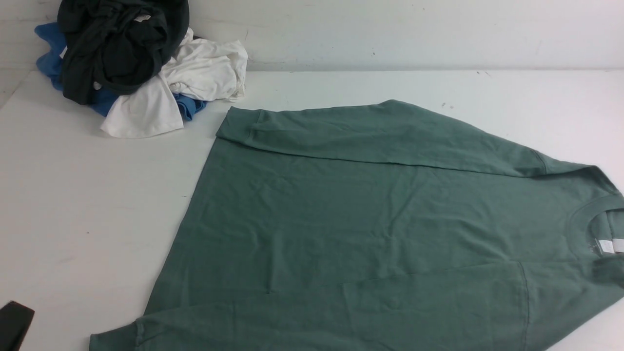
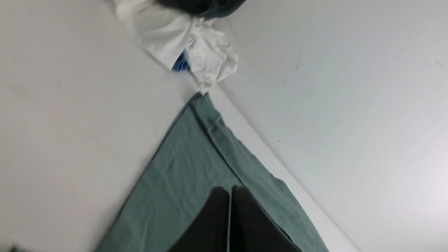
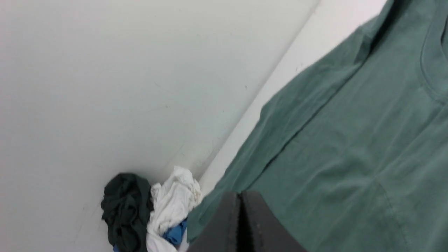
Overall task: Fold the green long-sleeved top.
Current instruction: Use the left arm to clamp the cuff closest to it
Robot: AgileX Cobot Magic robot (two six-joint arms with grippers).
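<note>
The green long-sleeved top [image 1: 370,214] lies flat on the white bench [image 1: 87,195], hem to the left and ribbed neck [image 1: 592,214] with its white label [image 1: 607,246] at the right edge. The far sleeve [image 1: 380,134] and the near sleeve [image 1: 429,302] are both laid in across the body. The left gripper [image 2: 230,196] and the right gripper [image 3: 240,199] are each closed on nothing and held above the cloth. A pile of a dark garment [image 1: 117,44], a white garment [image 1: 195,73] and a blue garment [image 1: 48,53] sits far left, just beside the top's far hem corner [image 1: 229,122].

The step in hand is judged to be the hem-to-neck fold. To do it well, pinch both hem corners through all layers. Lift them level and together, carry them right, then lay them down short of the neck so the sleeves stay tucked.
</note>
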